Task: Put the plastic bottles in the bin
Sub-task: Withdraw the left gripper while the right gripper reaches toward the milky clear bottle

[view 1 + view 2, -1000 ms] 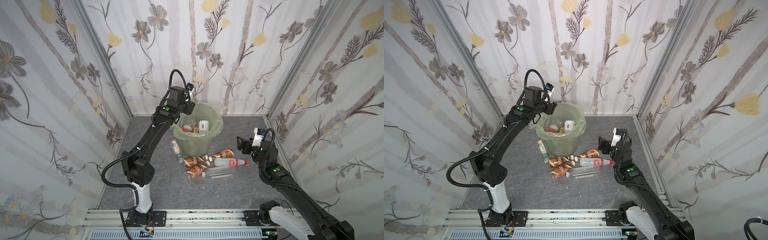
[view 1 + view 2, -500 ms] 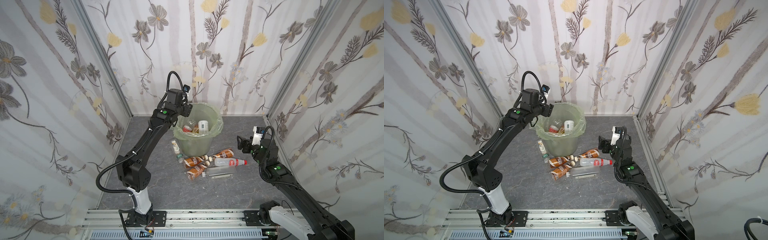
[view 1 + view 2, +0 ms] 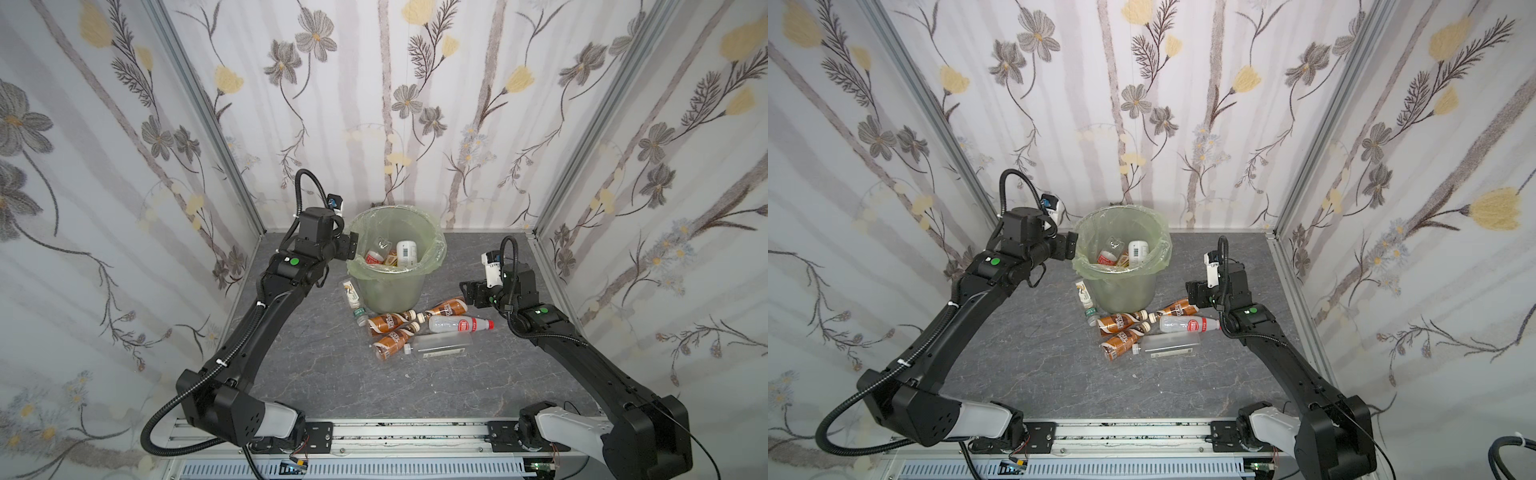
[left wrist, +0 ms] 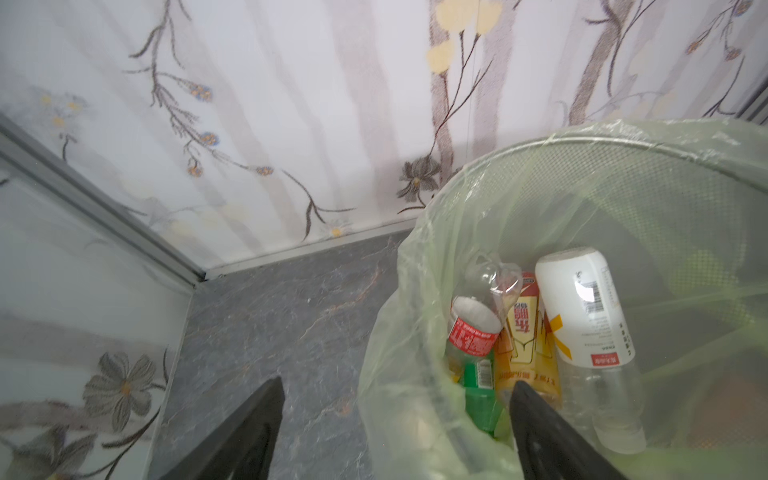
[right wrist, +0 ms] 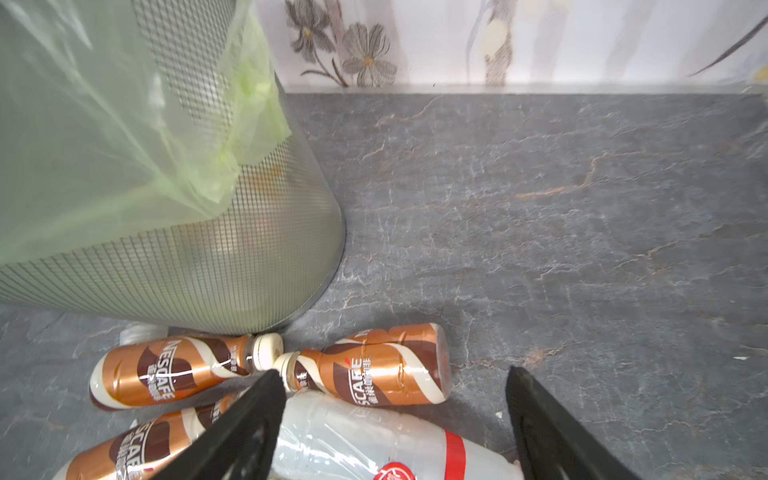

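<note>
Brown-and-white labelled plastic bottles (image 3: 388, 322) lay on their sides at the foot of the pale green, bag-lined round bin (image 3: 390, 291), which stood near the back edge of the grey marbled surface (image 3: 332, 374). A clear red-labelled bottle (image 3: 459, 324) and a clear flat-sided bottle (image 3: 440, 348) lay just beside them. More sat inside the bin, a white bottle (image 4: 582, 307) uppermost. Your left gripper (image 4: 397, 382) hung at the bin's rim, fingers spread and empty, placed, I judge, so anything let go would fall outside. Your right gripper (image 5: 390, 372), also spread and empty, hovered over the red-labelled bottle, seemingly lined up to pick it.
</note>
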`<act>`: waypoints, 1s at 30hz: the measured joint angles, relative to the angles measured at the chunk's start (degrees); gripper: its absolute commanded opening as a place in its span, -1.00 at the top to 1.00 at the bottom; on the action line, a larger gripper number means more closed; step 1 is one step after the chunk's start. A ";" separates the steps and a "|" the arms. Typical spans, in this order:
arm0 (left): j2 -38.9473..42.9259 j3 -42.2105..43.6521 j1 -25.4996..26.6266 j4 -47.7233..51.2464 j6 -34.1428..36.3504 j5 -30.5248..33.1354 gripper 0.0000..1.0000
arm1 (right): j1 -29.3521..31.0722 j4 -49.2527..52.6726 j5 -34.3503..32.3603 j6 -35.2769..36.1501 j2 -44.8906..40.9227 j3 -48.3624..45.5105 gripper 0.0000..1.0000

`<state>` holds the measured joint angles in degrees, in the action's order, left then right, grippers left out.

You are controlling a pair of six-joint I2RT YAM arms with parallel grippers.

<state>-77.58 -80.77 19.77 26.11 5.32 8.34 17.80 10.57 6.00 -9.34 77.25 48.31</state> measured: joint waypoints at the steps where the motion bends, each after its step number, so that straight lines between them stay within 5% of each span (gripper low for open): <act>1: 1.75 2.60 -0.72 -0.48 -0.61 0.13 -0.77 | 0.13 1.11 0.57 0.35 0.98 0.22 -0.68; 12: 19.93 27.63 -7.15 -2.99 -6.19 0.42 -0.83 | 4.37 9.35 3.50 4.26 10.12 3.89 -0.68; 20: 24.59 34.82 -7.63 -4.94 -10.32 0.17 -0.83 | 11.54 17.16 -1.64 12.15 20.72 9.11 -0.56; 30: 27.54 37.16 -8.55 -6.64 -11.56 0.22 -0.83 | 12.24 19.78 -4.48 16.63 22.58 9.64 -0.51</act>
<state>-50.04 -43.62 11.22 19.46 -6.24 8.56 30.04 30.35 1.52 7.29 99.83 57.95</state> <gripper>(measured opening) 0.917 0.755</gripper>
